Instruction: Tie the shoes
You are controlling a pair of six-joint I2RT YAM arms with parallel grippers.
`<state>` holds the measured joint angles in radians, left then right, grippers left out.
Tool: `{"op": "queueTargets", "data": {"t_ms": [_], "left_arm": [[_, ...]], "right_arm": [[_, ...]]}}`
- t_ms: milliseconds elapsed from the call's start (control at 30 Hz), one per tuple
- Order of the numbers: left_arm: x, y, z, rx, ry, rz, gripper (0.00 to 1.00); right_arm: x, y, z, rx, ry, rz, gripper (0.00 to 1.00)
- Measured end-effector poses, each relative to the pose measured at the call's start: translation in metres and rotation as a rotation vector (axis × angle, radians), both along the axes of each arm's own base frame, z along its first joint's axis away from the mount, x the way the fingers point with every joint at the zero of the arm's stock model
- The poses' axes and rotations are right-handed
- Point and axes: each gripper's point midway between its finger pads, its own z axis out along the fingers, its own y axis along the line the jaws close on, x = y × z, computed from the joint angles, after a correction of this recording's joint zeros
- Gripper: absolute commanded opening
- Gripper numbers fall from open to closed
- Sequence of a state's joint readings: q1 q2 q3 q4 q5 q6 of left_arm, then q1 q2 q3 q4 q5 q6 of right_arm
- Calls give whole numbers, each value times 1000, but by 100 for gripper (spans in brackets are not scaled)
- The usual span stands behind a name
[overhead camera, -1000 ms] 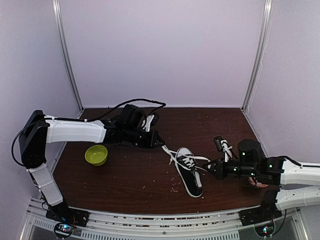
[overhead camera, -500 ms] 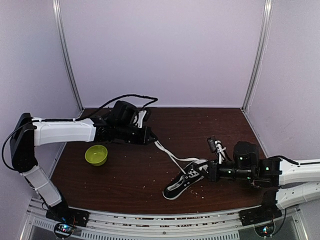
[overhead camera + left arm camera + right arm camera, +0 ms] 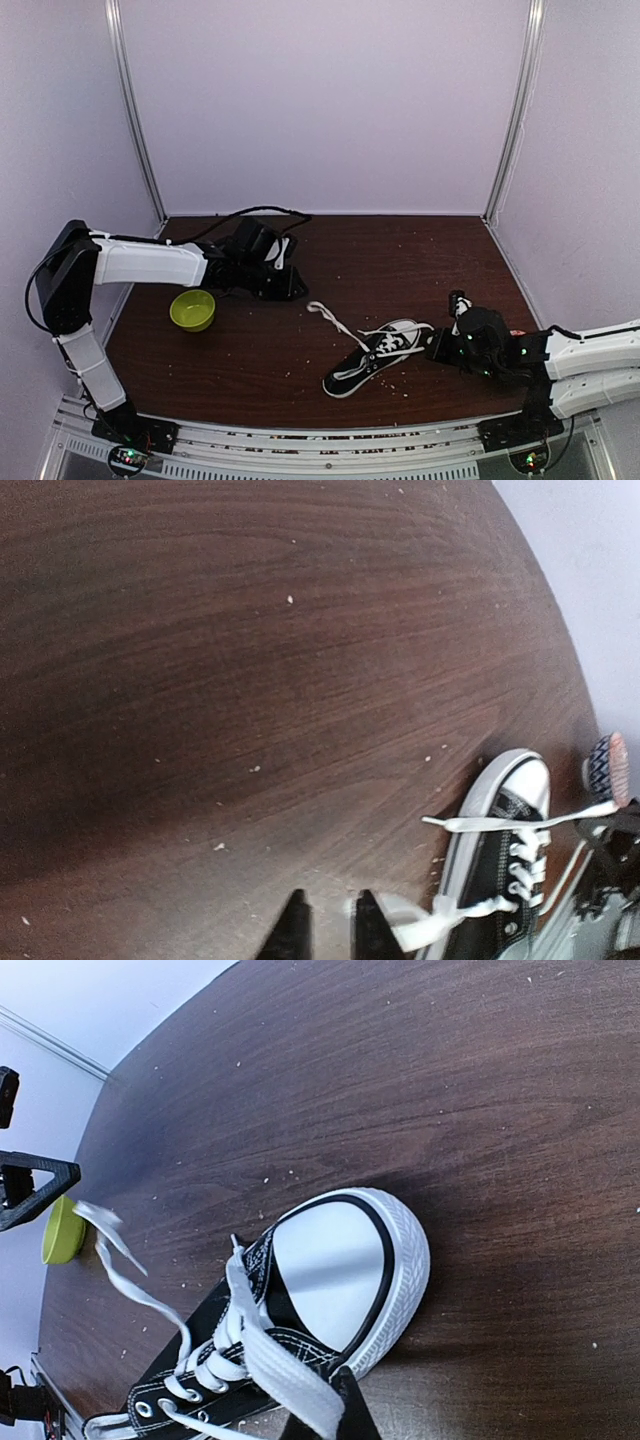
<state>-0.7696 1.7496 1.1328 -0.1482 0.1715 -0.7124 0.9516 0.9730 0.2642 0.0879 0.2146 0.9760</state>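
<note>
Since half a second ago the left gripper (image 3: 329, 927) has let its lace go. Its jaws now stand a narrow gap apart with nothing between them, and the arm has shifted a little toward the near edge. Green bowl (image 3: 192, 309) sits near it on the left side of the table (image 3: 420, 255). Loose lace (image 3: 330, 321) lies slack on the wood, its end just beside the left fingertips, running right to the sneaker (image 3: 372, 360). Sneaker lies right of centre toward the near edge, toe pointing at the right arm; it sits upright on its sole. Right gripper (image 3: 325, 1416) is clamped on the held lace (image 3: 285, 1370), close to the toe cap.

Surface: dark brown wood grain, pale specks (image 3: 290, 599) scattered. Room: plain lilac walls (image 3: 330, 100), metal uprights (image 3: 135, 110) at the rear corners.
</note>
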Motion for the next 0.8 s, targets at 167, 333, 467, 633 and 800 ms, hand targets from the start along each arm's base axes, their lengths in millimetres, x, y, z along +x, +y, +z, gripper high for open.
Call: {"op": "queueTargets", "data": {"t_ms": [167, 333, 467, 633, 800], "left_arm": [[1, 1, -4, 0, 17, 14, 63], [-4, -8, 1, -46, 40, 5, 63], [-19, -34, 5, -139, 86, -37, 63], [-51, -60, -21, -130, 176, -75, 60], [-56, -50, -45, -38, 210, -16, 60]], "right_arm": [[2, 0, -6, -35, 19, -10, 0], [3, 1, -11, -50, 31, -9, 0], [3, 2, -15, -66, 42, -7, 0], [8, 10, -6, -53, 33, -5, 0], [10, 14, -3, -48, 29, -1, 0]]}}
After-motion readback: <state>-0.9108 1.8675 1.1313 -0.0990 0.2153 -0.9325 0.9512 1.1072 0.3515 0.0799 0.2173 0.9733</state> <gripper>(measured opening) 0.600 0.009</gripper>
